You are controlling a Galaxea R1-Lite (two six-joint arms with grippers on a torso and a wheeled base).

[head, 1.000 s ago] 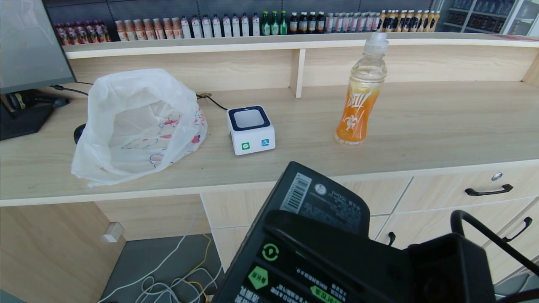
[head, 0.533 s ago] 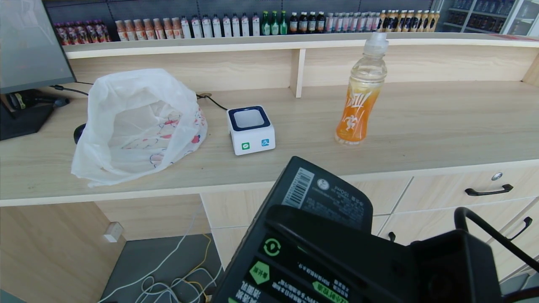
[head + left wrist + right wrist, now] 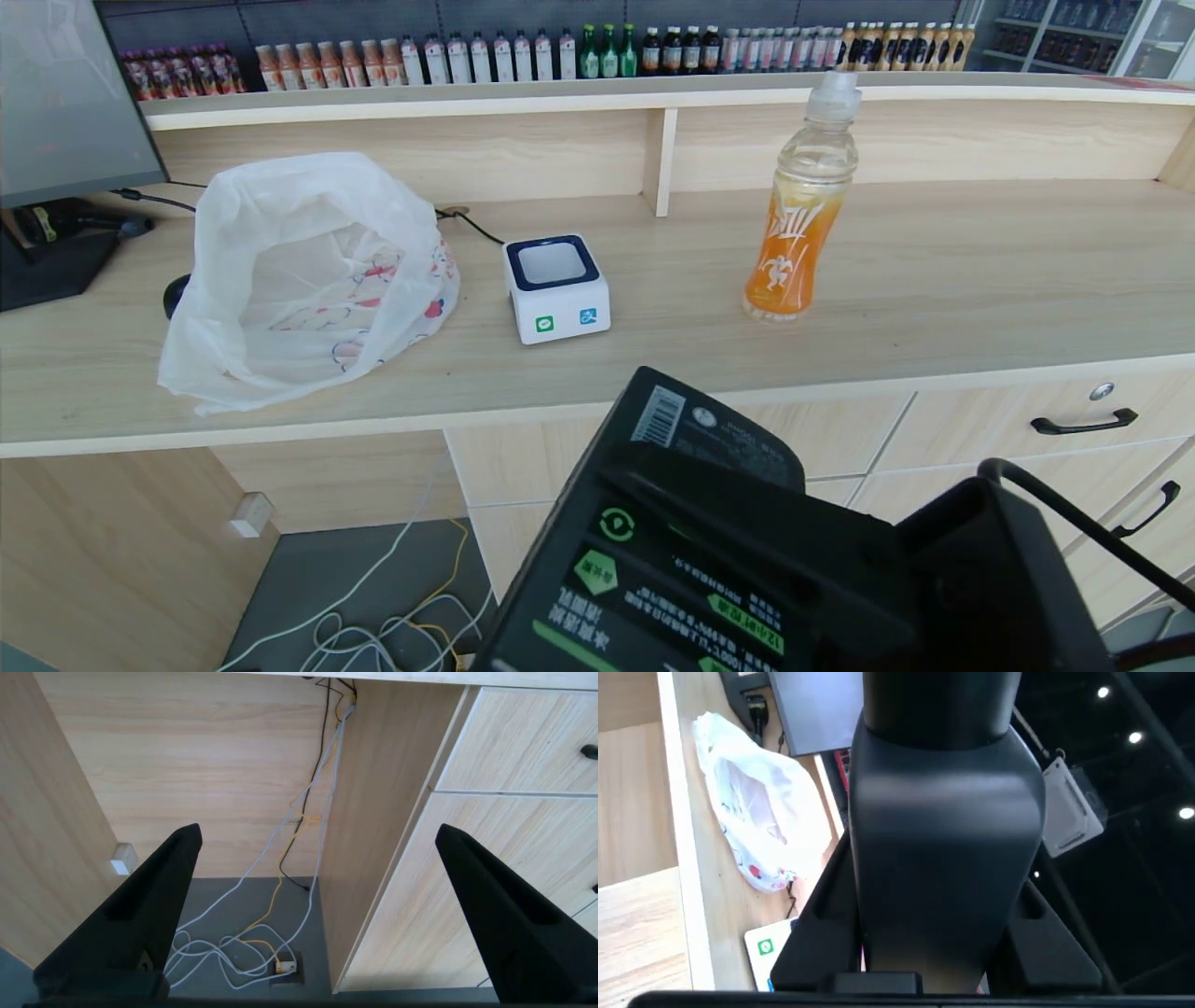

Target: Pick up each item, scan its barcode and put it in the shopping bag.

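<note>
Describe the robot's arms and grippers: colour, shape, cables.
The left gripper has two plain matt black jaws, each a wedge that is broad at the base and tapers to a blunt tip. The right gripper is black too, with a flat bar-like jaw on a boxy black wrist housing. A thin black cable arcs off that housing.

Right arm [image 3: 990, 588]: you have it low on the right side, wrist angled in toward the left. Right gripper [image 3: 653, 478]: clamped on the black bottle [image 3: 719, 431], one finger lying across its upper face. Left gripper [image 3: 318, 838]: held low, pointing forward, fingers [image 3: 149, 910] spread wide, empty.
</note>
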